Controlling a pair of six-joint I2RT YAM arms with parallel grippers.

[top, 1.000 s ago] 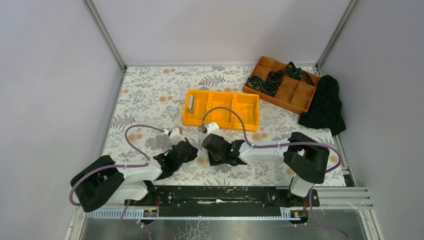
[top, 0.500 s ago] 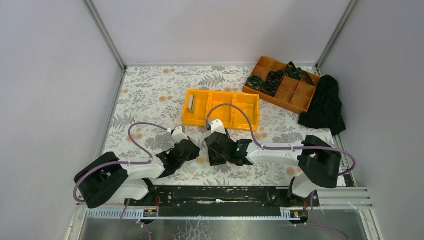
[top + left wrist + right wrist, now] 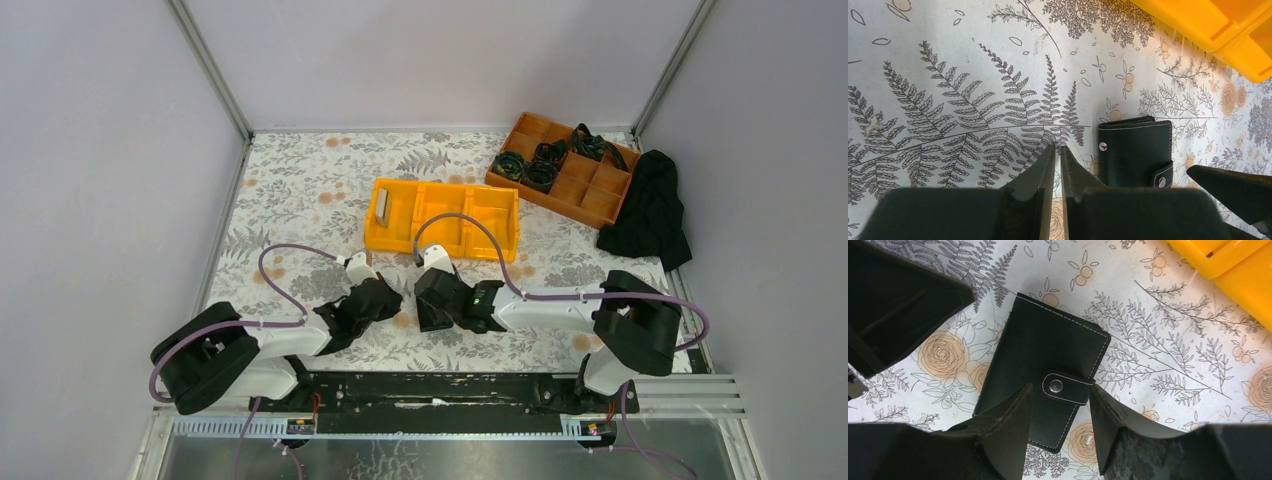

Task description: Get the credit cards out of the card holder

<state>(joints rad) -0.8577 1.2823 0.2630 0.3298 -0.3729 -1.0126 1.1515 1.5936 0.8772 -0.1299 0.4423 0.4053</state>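
Note:
The card holder point(image 3: 1043, 365) is a black wallet lying shut on the floral table cover, its snap strap fastened. My right gripper point(image 3: 1062, 389) is open just above it, one finger on each side of the strap. My left gripper point(image 3: 1058, 147) rests at table level just left of the card holder point(image 3: 1135, 152), with only a narrow gap between its fingers and nothing in them. From above, the right gripper point(image 3: 430, 300) covers most of the holder and the left gripper point(image 3: 385, 298) sits close beside it. One pale grey credit card point(image 3: 383, 206) stands on edge in the yellow bin's left compartment.
The yellow three-compartment bin point(image 3: 442, 243) lies just beyond both grippers. A brown wooden tray point(image 3: 590, 195) holding dark coiled items sits at the back right, with a black cloth point(image 3: 650, 215) beside it. Walls close off the left, back and right sides.
My right gripper went from shut to open and now sits slightly higher over the holder. The left gripper parted slightly and edged right toward the holder.

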